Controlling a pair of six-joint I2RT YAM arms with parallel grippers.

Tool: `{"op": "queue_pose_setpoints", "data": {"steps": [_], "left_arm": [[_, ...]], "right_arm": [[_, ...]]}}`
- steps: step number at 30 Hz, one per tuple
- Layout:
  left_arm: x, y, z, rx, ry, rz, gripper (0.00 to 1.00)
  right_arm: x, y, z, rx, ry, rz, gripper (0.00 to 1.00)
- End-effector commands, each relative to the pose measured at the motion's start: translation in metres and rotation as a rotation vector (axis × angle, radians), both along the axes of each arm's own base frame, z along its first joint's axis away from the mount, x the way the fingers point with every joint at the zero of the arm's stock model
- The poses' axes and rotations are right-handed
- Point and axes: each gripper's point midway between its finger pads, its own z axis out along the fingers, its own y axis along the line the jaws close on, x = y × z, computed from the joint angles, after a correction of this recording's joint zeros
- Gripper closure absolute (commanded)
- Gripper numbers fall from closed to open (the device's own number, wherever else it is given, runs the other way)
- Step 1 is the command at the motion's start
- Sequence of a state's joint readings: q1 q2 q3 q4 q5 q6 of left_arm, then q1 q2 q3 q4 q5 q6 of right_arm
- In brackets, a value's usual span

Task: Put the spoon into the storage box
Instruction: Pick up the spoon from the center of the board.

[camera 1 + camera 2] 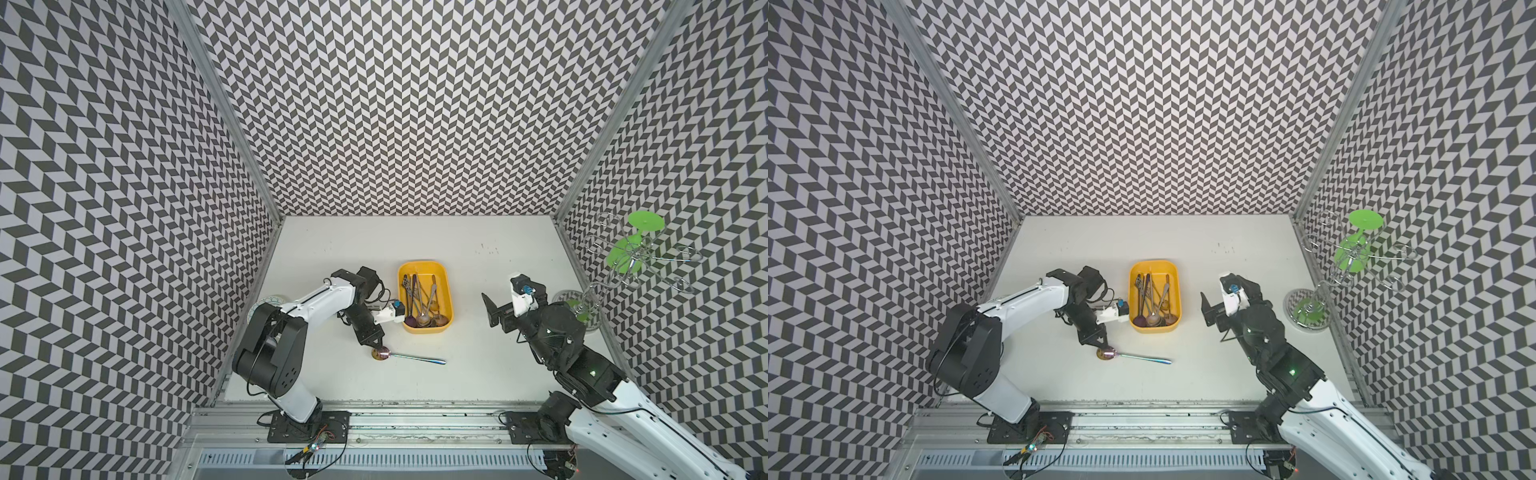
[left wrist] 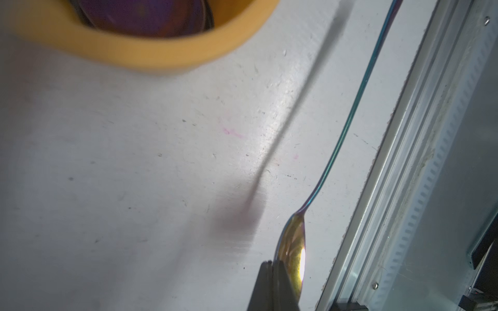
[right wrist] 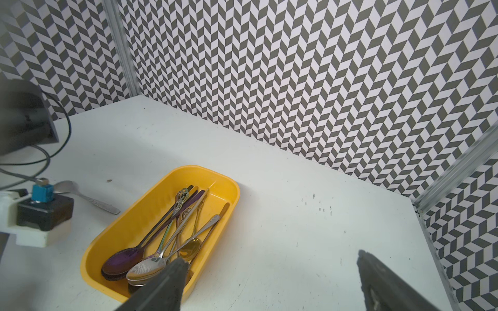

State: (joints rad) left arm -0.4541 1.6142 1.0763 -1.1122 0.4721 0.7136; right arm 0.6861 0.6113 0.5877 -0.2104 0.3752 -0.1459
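Fingers on the left gripper [image 1: 378, 346] are pinched right together on the bowl rim of the long iridescent metal spoon [image 1: 409, 356]. The left wrist cam shows the 2 dark fingertips [image 2: 269, 285] shut on the gold-tinted bowl edge, no gap btwn them.

Spoon is a little above the white tabletop [image 1: 478, 374] near the front rail, bowl end toward the left arm. Its slim handle runs out toward the right arm's side, approx parallel to the rail. In the wrist cam its shadow lies apart from the handle, so I reckon the handle end is up off the surface too, but can't be sure.

Shallow yellow plastic rectangular storage box [image 1: 424, 331] is just beyond the spoon, farther from the rail, w/ a pile of metal spoons [image 1: 422, 309] in it.

Key thing for me: the box's long axis runs away from the rail, roughly crosswise to the handle. So I judge the carry needs a lift, a short reach back and a wrist turn to line the handle up w/ the box, else the tip hangs over the wall.

Left arm is the nearer 1 and has the hold. Right gripper [image 3: 270, 258] hangs wide open and empty beside the box, well apart from the spoon.
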Motion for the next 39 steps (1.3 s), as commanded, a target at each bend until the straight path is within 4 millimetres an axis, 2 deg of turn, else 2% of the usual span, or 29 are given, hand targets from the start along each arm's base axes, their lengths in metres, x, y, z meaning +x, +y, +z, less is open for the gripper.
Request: {"op": "queue_pose_setpoints", "data": {"steps": [1,3,7,12,19,23,24,28,31,34,39], "left_arm": [[0.004,-0.012,0.038,-0.097,-0.041,-0.035,1.0],[0.012,-0.02,0.058,-0.151,-0.052,-0.019,1.0],[0.025,-0.036,0.094,-0.283,-0.067,-0.018,1.0],[0.057,-0.052,0.135,-0.448,-0.082,0.055,1.0],[0.117,-0.068,0.188,-0.703,-0.115,0.239,1.0],[0.154,-0.067,0.208,-0.846,-0.123,0.416,1.0],[0.158,-0.064,0.212,-0.886,-0.11,0.453,1.0],[0.167,-0.059,0.226,-0.998,-0.163,0.524,1.0],[0.171,-0.049,0.232,-1.065,-0.131,0.625,1.0],[0.161,-0.044,0.234,-1.123,-0.144,0.656,1.0],[0.143,-0.04,0.233,-1.178,-0.108,0.685,1.0]], "right_arm": [[0.002,0.002,0.025,0.066,-0.025,-0.007,0.0],[0.003,0.0,0.031,0.113,-0.011,-0.031,0.0],[0.003,0.009,0.041,0.179,-0.007,0.003,0.0],[0.009,0.014,0.056,0.238,0.015,-0.011,0.0],[0.013,0.029,0.081,0.368,0.044,0.031,0.0],[0.016,0.043,0.09,0.472,0.071,0.073,0.0],[0.016,0.046,0.092,0.501,0.081,0.086,0.0],[0.016,0.067,0.099,0.621,0.116,0.176,0.0],[0.02,0.079,0.105,0.7,0.15,0.206,0.0],[0.02,0.099,0.112,0.78,0.18,0.302,0.01],[0.027,0.139,0.124,0.815,0.247,0.45,0.04]]}}
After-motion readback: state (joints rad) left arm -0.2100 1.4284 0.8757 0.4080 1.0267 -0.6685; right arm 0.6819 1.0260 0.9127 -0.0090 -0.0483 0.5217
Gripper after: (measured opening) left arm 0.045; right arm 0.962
